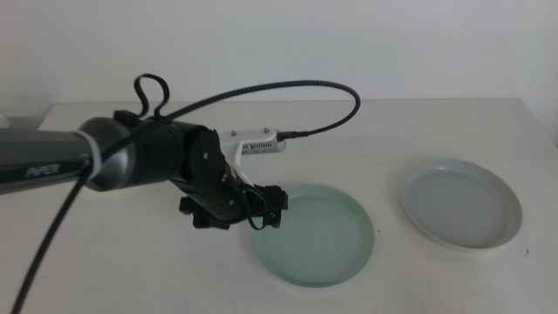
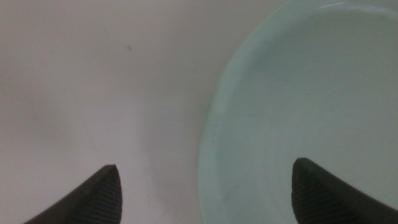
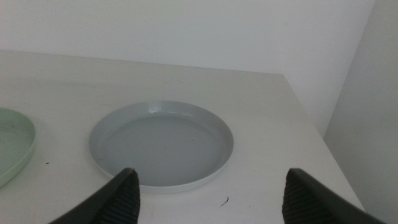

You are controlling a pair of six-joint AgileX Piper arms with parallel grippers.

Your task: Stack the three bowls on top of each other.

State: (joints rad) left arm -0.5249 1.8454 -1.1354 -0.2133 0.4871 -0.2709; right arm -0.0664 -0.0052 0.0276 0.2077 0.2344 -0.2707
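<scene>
Only two bowls show; the white one appears in no view, and the right arm is out of the middle view. The left claw (image 1: 261,215) is low at the far-left rim of the green bowl (image 1: 318,235), its tips partly masked by its own dark body there; the left wrist view shows the jaws spread wide, one over the bare desk (image 2: 93,81) and one over the green bowl (image 2: 298,93), with the rim between them, though whether either jaw touches it cannot be told. The grey bowl (image 1: 462,203) lies well apart to the right, near the desk's right edge. The right claw (image 3: 208,190) hangs wide before the grey bowl (image 3: 161,143). Both bowls hold nothing.
</scene>
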